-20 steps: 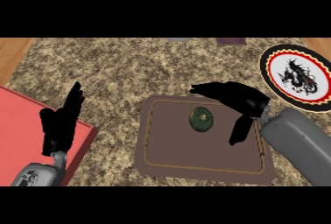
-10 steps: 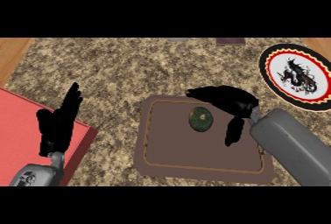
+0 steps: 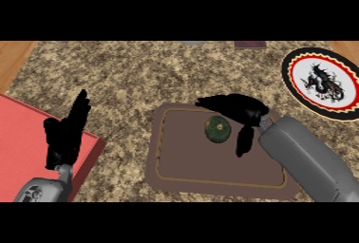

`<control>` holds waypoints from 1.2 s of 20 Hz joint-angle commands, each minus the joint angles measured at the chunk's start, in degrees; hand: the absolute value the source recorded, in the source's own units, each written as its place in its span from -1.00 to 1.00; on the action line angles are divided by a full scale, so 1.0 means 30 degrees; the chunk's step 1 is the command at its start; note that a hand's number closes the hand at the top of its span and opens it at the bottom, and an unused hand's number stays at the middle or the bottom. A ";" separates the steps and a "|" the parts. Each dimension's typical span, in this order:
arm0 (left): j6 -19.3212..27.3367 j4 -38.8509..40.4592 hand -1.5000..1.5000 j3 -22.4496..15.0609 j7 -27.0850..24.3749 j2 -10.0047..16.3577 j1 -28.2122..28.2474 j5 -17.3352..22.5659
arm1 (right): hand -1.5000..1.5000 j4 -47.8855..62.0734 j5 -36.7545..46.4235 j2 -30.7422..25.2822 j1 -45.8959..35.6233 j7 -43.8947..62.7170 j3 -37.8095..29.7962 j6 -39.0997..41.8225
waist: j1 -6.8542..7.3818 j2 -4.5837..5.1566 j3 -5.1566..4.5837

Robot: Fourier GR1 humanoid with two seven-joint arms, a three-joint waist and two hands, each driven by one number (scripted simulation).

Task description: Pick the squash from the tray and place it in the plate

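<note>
Right hand (image 3: 242,110) is spread and holds nothing. Its fingers arch over the far side of the squash (image 3: 218,129), thumb hanging by its right edge; the squash lies on the tray (image 3: 210,175), upper middle. Step looks like closing in for the grasp. Next: lower, curl round it, lift, carry right to the plate (image 3: 288,71). Versus a second ago, the hand has slid left toward the squash. Squash and resting left hand (image 3: 67,135) are unmoved.

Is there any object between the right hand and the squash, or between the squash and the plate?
Nothing visible does. The right hand hovers open beside the squash on the tray, with no object between. From squash to plate only bare counter shows, crossed by that hand itself.
</note>
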 commanded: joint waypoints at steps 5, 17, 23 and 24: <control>-0.0026 0.0349 0.00 -0.0619 0.0729 -0.1095 0.1122 -0.0347 | -1.00 0.1121 0.1846 0.1042 0.1079 -0.0627 0.0187 -0.1096 | -0.0053 0.0144 -0.0247; -0.0530 0.0839 0.00 -0.0107 0.0894 -0.1480 0.0984 -0.0553 | 1.00 0.1421 0.3890 0.1354 0.1113 -0.2965 -0.0054 -0.2736 | -0.0210 0.0112 -0.0248; -0.0924 0.0104 0.00 0.0293 0.1264 -0.1049 0.1087 -0.0456 | 1.00 0.4898 0.3203 -0.1171 0.0828 -0.4422 -0.3478 -0.4463 | -0.0038 0.0245 -0.0225; -0.1320 0.0882 0.00 0.0614 0.0772 -0.0813 0.0975 -0.0310 | 1.00 0.4361 0.2912 -0.1267 0.1406 -0.3725 -0.3871 -0.4597 | -0.0335 0.0197 -0.0245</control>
